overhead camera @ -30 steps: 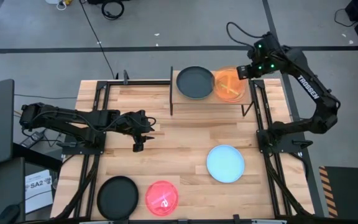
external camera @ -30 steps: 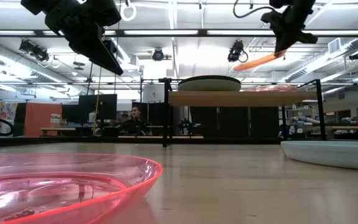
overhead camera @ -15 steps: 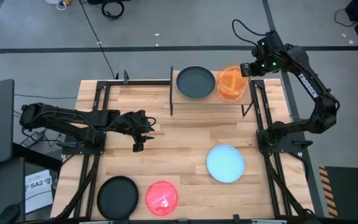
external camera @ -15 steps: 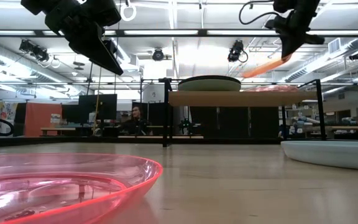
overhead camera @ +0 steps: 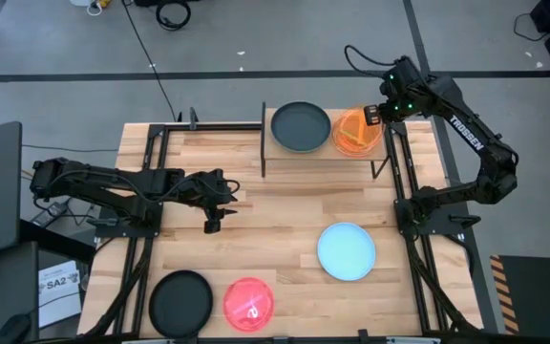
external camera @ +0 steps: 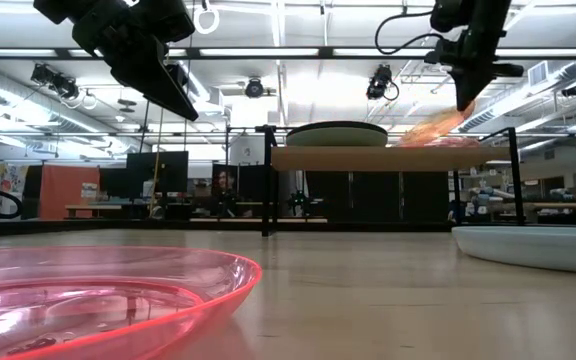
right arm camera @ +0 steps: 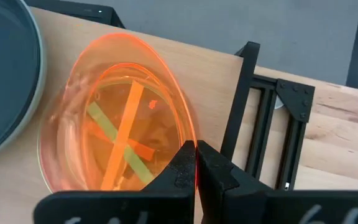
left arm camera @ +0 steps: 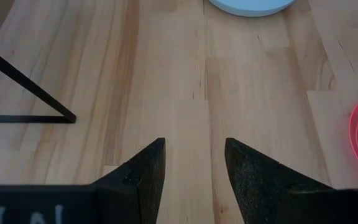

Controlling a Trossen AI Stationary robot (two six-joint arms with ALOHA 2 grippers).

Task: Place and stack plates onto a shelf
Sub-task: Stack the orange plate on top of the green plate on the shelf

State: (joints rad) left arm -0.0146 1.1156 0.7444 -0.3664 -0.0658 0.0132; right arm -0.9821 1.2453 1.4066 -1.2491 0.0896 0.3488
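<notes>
The high camera looked straight down on the whole counter [overhead camera: 256, 205]. The low camera sat at counter level, facing the shelf [external camera: 388, 157]. Each wrist camera looked closely past its own fingers. All four views shared the shelf.

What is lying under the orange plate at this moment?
The orange plate, pinched at its rim by the right gripper, hangs tilted over the shelf. Through it show another see-through plate on the wooden board and crossed strips; whether its lower edge touches the board cannot be told.
</notes>
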